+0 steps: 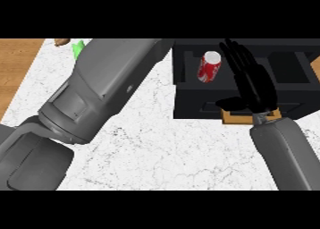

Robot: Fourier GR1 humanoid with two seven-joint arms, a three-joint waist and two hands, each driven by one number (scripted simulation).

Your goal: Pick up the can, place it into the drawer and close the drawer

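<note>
Our left forearm [103, 89] looms closest, hand unseen; our right hand [255, 85] holds straight fingers beside the can [209, 67] in the drawer [189, 96].

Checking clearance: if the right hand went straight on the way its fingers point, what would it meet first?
Likely the far wall of the drawer: the right hand points away from the robot, just right of the red can. Its height is unclear, so it might pass over.

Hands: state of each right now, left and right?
Left hand: not in view, only its forearm shows.
Right hand: open, fingers straight, holding nothing; can is in the drawer beside it.
</note>
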